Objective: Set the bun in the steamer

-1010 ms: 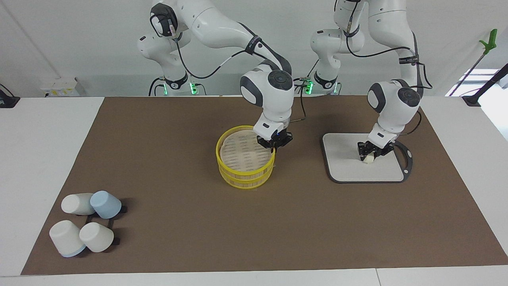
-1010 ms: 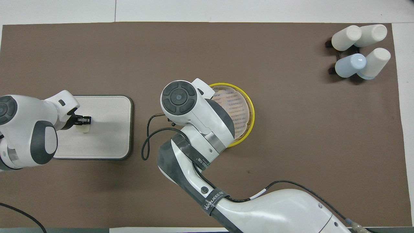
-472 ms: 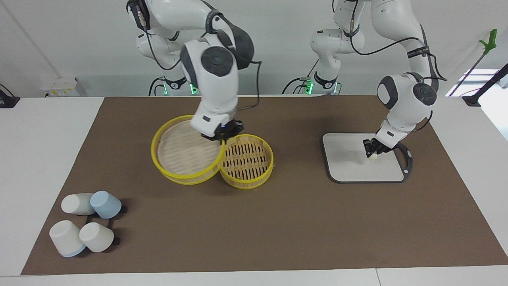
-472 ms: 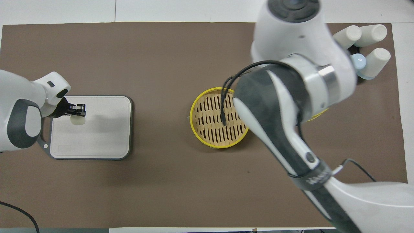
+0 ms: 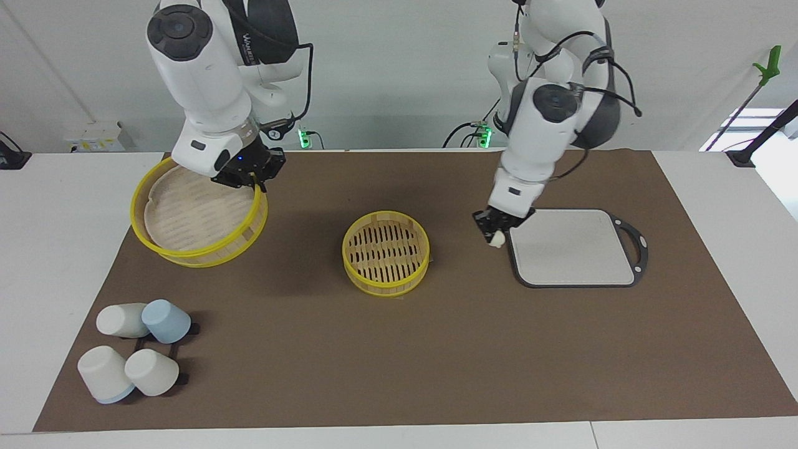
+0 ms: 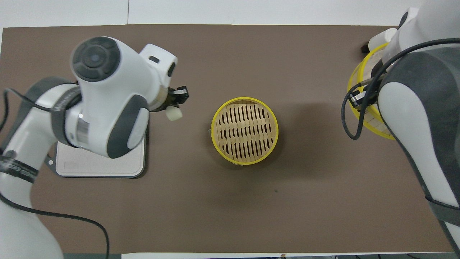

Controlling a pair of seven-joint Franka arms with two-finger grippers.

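The bun (image 5: 497,239) is pale and small, pinched in my left gripper (image 5: 494,234), which is shut on it in the air, over the mat just beside the grey board's edge toward the steamer. In the overhead view the bun (image 6: 174,113) hangs under the left gripper (image 6: 178,102). The steamer's basket stands open mid-mat, its slatted floor bare; it also shows in the overhead view (image 6: 214,122). My right gripper (image 5: 246,178) is shut on the rim of the lid and holds it tilted over the right arm's end of the mat (image 6: 354,84).
The flat grey board (image 5: 573,249) with a dark rim lies bare at the left arm's end, partly under the left arm from overhead (image 6: 100,169). Several white and blue cups (image 5: 137,355) lie on a rack farther from the robots, at the right arm's end.
My right gripper has carried the lid away from the basket, toward the right arm's end. My left gripper has lifted the bun off the board and moved it toward the steamer.
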